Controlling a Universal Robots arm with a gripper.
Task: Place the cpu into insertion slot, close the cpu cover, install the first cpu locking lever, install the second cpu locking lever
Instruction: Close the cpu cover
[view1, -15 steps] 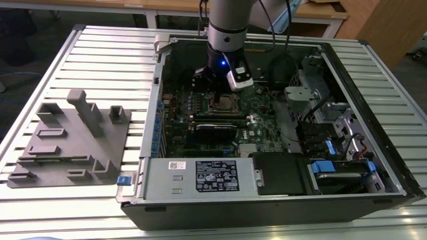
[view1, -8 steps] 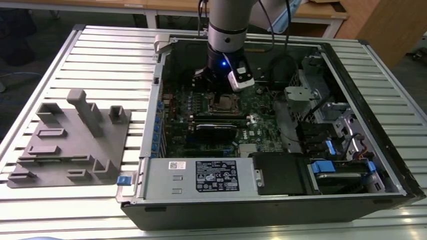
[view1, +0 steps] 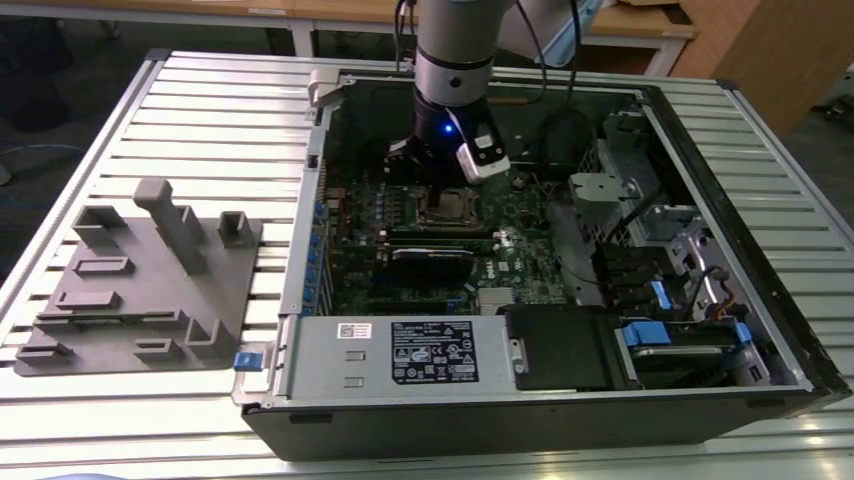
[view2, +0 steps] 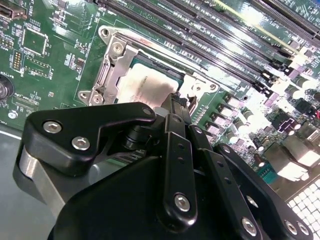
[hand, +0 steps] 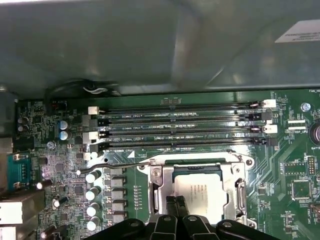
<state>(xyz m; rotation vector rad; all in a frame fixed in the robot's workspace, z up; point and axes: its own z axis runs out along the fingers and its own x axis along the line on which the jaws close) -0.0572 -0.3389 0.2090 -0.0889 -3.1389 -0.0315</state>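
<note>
- Chip (hand: 198, 192): silver-grey top with faint dark print.
- Cover (hand: 161, 187) framing it: bright silvery metal.
- Board (hand: 287, 165): green, speckled with tiny parts.
- Memory slots (hand: 200, 119): black with white end clips.
- Jaws: matte black with silver screws.
- Tabletop (view1: 200, 110): pale grey, ribbed stripes.

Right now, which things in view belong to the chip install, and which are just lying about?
Job in hand:
- chip
- metal cover framing it
- wire lever beside the cover
- gripper over the chip

Lying about:
- memory slots
- grey holder block on the table
- power supply
</note>
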